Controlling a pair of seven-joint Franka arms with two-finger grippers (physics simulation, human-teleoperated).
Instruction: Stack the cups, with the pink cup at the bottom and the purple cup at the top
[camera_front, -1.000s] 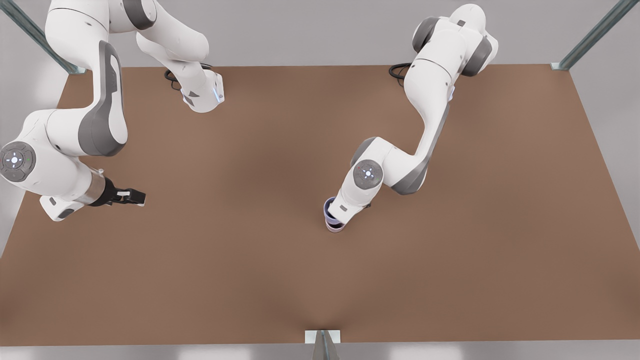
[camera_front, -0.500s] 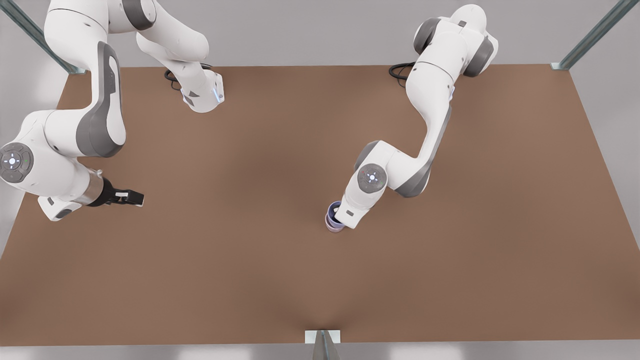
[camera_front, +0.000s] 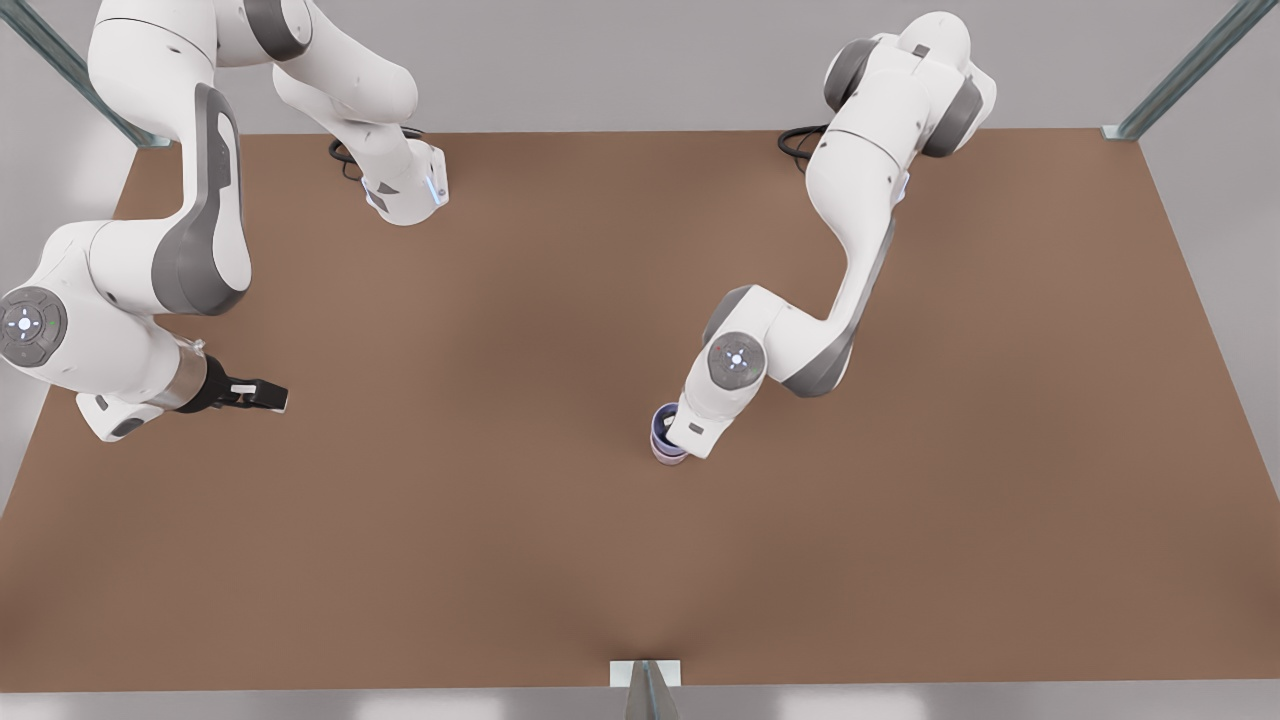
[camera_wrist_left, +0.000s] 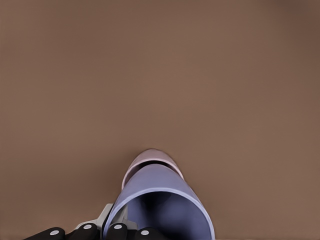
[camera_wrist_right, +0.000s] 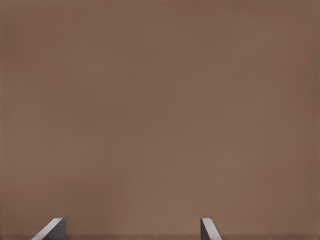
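Over the pink cup (camera_wrist_left: 150, 159), purple cup (camera_front: 663, 420) has sunk lower.

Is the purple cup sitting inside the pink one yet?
Yes. The purple cup is nested in the pink cup, whose wall shows beneath it.

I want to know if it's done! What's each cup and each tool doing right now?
pink cup: upright, at the bottom.
purple cup: upright, in or just over the pink cup.
left tool: at the purple cup's rim.
right tool: open, empty, waiting aside.
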